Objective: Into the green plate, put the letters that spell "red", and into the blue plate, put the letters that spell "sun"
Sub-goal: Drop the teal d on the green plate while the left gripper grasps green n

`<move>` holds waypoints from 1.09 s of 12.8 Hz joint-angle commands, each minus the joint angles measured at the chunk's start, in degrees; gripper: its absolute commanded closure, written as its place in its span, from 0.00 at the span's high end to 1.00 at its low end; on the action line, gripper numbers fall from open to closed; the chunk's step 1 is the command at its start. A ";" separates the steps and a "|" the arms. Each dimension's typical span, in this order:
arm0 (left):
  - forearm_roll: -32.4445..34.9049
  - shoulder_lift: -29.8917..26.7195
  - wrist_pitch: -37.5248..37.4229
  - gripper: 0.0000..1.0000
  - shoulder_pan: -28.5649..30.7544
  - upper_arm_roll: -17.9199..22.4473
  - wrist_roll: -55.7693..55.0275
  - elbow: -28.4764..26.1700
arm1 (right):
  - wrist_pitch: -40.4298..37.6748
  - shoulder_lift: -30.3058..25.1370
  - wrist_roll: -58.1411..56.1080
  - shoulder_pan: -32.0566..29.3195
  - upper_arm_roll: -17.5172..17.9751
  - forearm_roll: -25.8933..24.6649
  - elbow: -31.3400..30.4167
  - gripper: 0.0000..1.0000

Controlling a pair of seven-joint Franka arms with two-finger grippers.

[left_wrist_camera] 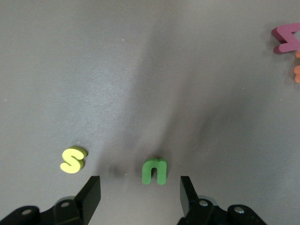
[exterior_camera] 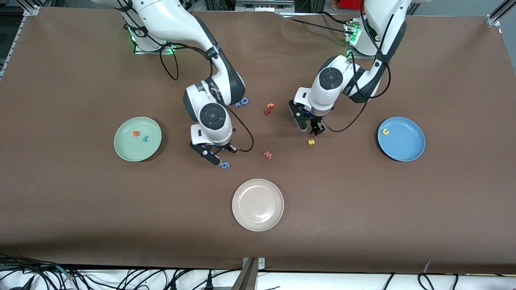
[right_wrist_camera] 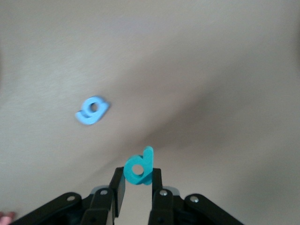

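My right gripper (exterior_camera: 215,158) (right_wrist_camera: 138,180) is shut on the teal d (right_wrist_camera: 139,166), just above the table beside a blue 6-shaped letter (exterior_camera: 225,164) (right_wrist_camera: 92,110). The orange e (exterior_camera: 136,133) and teal r (exterior_camera: 145,139) lie in the green plate (exterior_camera: 133,153). My left gripper (exterior_camera: 308,127) (left_wrist_camera: 139,192) hangs open low over the dark green n (left_wrist_camera: 154,171), which lies on the table between its fingers and is hidden in the front view. The yellow s (exterior_camera: 311,141) (left_wrist_camera: 72,159) lies just outside one finger. The yellow u (exterior_camera: 385,131) lies in the blue plate (exterior_camera: 405,147).
A cream-white plate (exterior_camera: 258,205) sits nearest the front camera at mid-table. A pink w (exterior_camera: 267,155) lies between the two grippers. An orange-and-red letter pair (exterior_camera: 269,108) (left_wrist_camera: 287,40) and a larger blue D (exterior_camera: 242,102) lie nearer the bases.
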 commanded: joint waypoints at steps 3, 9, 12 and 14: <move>1.39 1.21 1.41 0.76 -0.91 0.39 0.02 -0.49 | -5.32 -8.41 -25.73 -0.19 -9.71 -0.24 -10.65 0.13; 1.31 2.97 3.70 0.74 -0.91 0.48 -0.68 -1.02 | -6.81 -11.33 -49.86 -1.67 -19.50 0.11 -22.53 0.11; 1.31 3.06 3.70 0.63 -1.26 0.48 -0.77 -1.02 | -3.83 -7.91 -55.92 -3.61 -19.15 0.37 -24.21 0.11; 1.39 3.23 4.39 0.50 -1.35 0.48 -0.77 -1.02 | -3.03 -6.23 -57.51 -3.88 -19.14 1.95 -24.30 0.13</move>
